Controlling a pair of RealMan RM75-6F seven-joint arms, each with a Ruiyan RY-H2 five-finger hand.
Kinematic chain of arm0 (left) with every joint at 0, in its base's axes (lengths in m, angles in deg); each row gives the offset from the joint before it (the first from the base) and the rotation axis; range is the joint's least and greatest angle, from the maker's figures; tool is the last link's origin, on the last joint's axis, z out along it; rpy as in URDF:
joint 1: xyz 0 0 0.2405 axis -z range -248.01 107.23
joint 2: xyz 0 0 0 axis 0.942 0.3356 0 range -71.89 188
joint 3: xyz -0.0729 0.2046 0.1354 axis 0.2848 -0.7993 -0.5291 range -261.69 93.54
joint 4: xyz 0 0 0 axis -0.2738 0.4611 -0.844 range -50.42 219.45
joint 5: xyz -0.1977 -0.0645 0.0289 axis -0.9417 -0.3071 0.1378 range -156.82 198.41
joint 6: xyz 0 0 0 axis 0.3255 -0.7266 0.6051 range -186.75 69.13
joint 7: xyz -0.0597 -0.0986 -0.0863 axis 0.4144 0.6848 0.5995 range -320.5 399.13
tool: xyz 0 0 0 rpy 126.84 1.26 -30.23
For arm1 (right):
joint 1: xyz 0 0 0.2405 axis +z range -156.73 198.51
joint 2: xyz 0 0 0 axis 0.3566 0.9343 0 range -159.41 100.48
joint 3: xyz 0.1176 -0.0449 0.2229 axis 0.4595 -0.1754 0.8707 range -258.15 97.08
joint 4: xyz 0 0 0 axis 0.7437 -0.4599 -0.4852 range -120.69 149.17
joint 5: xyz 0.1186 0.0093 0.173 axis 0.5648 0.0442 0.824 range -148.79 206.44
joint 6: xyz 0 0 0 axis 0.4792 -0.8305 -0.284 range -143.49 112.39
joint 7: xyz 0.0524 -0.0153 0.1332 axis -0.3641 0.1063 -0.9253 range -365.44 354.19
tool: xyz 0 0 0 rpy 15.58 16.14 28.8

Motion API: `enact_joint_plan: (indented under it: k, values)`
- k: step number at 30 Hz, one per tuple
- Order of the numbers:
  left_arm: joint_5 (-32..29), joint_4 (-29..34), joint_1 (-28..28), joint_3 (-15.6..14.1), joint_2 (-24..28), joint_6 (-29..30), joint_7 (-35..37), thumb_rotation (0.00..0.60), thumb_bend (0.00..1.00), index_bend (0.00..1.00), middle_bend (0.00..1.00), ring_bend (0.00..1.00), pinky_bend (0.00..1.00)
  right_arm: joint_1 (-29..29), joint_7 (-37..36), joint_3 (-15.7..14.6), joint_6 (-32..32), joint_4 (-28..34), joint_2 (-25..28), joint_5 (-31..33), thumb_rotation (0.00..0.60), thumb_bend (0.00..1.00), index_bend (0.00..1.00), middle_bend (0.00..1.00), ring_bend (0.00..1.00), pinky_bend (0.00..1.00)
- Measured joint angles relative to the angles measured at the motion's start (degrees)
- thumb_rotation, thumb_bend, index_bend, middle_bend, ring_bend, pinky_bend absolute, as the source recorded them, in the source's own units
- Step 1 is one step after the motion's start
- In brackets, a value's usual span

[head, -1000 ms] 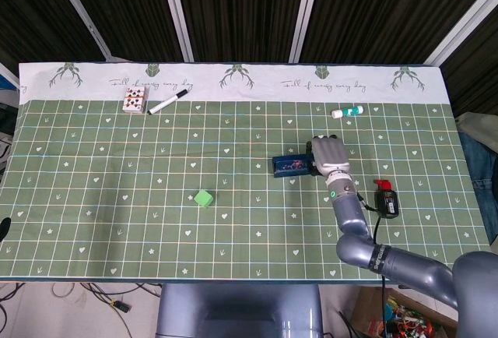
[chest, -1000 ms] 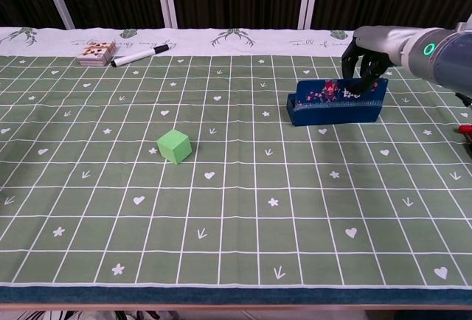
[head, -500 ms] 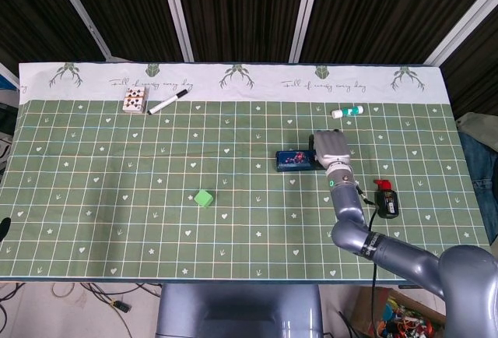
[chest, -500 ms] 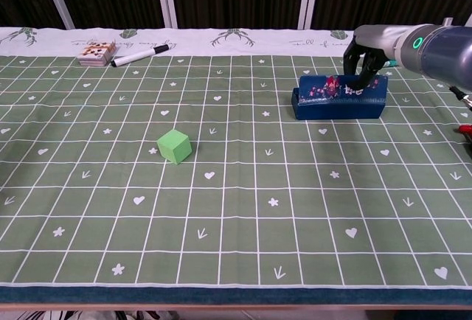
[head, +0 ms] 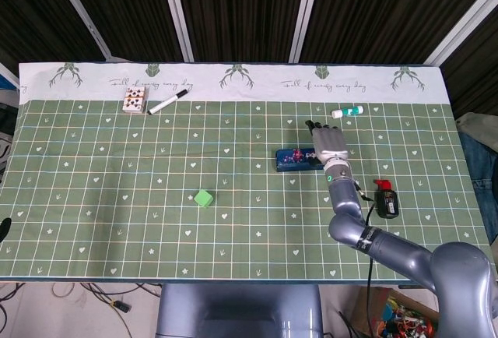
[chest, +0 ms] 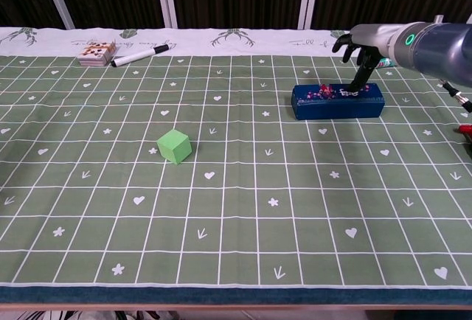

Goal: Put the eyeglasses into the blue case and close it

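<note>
Head view: worktop [head: 93,198] w/ green grid cloth, white printed strip along far edge. Blue case [head: 294,158] lies flat right of centre, lid down, floral pattern on top. Right robot hand [head: 328,144] sits at the case's right end, fingers spread and reaching past the far side of it; can't tell from here if any finger touches. Nothing grasped. Eyeglasses not visible, case lid is down. Green cube [head: 203,198] well apart to the left, nearer the front. Card deck [head: 134,100] and black marker [head: 168,103] side by side near the far left. White tube w/ green cap [head: 347,111] at far right, just beyond the hand. Black device w/ red part [head: 386,199] near the right arm, front-right. Left robot hand not seen.

Chest view: blue case [chest: 338,101] closed, long side toward camera, resting flat on the cloth. Right robot hand [chest: 359,49] above its right half, fingers apart; one dark fingertip [chest: 357,86] points down onto the lid top, seems to touch. Rest of fingers lifted off, hand released, holding nothing. Green cube [chest: 175,146] left of centre, well apart from case. Card deck [chest: 96,53] and marker [chest: 139,56] at far left, near each other. Left robot hand not in this view either.
</note>
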Motion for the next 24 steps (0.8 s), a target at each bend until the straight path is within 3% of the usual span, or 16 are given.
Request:
enact_joint_plan:
  k: [5,11,17,24]
  values:
    - [0.0,-0.2,0.0,0.0,0.0,-0.1,0.1,0.6,0.32,0.22,0.0,0.0,0.0,-0.1,-1.3,0.4,-0.9,1.5,0.8,-1.2,0.6,0.31,0.11,0.17,0.2,0.24]
    - [-0.2,-0.3,0.1,0.1,0.0,-0.1,0.2,0.6,0.32,0.22,0.0,0.0,0.0,-2.4,-4.5,0.8,-4.9,7.5,3.6,-5.0,0.6,0.28,0.11,0.17,0.2,0.23]
    - [-0.2,-0.2,0.2,0.2,0.0,-0.2,0.1,0.6,0.32,0.22,0.0,0.0,0.0,-8.4,-9.0,-0.7,-11.4,19.6,9.9,-12.7,0.6,0.18,0.11,0.16,0.18,0.24]
    - [0.8,0.8,0.1,0.0,-0.1,0.6,-0.7,0.6,0.32,0.22,0.0,0.0,0.0,-19.1,-16.8,-5.9,-20.4,34.3,19.8,-27.6,0.6,0.15,0.11,0.14,0.16,0.23]
